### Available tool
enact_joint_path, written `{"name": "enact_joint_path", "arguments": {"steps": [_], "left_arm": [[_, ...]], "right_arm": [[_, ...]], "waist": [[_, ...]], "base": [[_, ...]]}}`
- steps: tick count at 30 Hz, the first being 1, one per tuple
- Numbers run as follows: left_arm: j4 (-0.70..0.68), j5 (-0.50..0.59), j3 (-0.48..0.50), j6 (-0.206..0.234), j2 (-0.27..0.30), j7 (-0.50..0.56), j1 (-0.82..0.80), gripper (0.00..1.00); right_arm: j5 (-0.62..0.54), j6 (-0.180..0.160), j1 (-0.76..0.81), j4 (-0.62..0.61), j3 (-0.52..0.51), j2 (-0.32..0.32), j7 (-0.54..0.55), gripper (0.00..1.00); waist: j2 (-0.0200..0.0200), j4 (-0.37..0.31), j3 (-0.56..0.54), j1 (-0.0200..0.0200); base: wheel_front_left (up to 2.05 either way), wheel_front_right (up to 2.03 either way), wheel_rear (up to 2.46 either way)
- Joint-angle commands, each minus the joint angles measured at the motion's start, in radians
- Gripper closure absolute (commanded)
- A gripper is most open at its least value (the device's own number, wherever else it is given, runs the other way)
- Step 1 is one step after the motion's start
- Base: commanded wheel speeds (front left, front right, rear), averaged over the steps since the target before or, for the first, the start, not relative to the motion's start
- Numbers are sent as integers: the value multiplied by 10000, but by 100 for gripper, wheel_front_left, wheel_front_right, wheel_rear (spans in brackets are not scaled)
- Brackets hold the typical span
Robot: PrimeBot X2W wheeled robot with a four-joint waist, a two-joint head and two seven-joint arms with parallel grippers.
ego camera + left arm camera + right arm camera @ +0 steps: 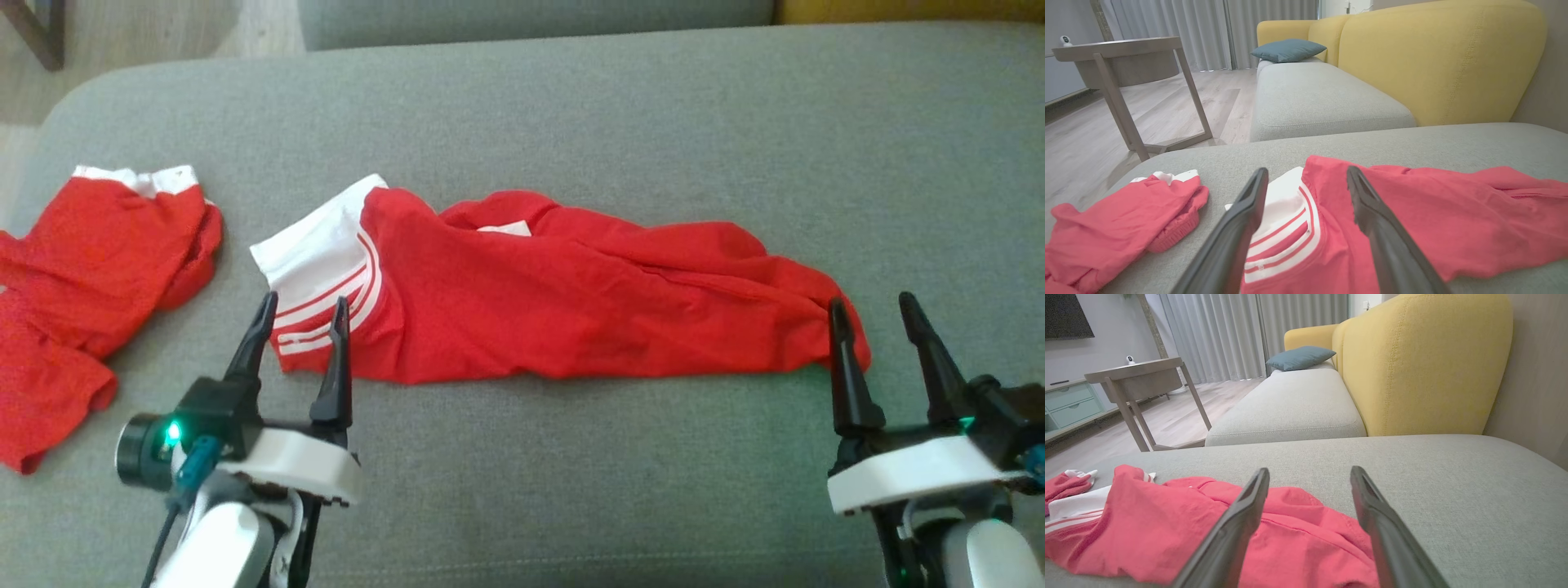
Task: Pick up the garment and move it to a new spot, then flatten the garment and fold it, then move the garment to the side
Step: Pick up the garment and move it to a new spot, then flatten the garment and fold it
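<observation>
Your long red fabric garment (571, 294) lies stretched across the grey upholstered sofa seat (571, 106). Both hands stand open, the left hand (304, 302) at its white striped end (318, 261), the right hand (871, 302) at the opposite corner, apparently placed to take both ends together.

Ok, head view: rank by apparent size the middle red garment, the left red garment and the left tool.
1. middle red garment.
2. left red garment, cut off by the frame edge, so possibly bigger.
3. left tool, smallest though nearest the camera.
</observation>
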Motion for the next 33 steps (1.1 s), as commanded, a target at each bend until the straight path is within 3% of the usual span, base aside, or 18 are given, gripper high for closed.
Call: {"name": "enact_joint_path", "arguments": {"steps": [1,30,33], "left_arm": [[-281,95,448,-47,110,-121,-244,0],[-74,469,696,-331,-151,-122,-19,0],[48,444,541,-526,-181,42,-287,0]], "right_arm": [[-59,77,-115,-374,200,-73,36,0],[-14,77,-5,-454,312,-32,180,0],[-1,77,-55,-491,316,-31,179,0]], "waist": [[-1,-24,-115,0],[-1,-22,-222,0],[-1,-10,-85,0]], "base": [[0,0,0],[0,0,0],[0,0,0]]}}
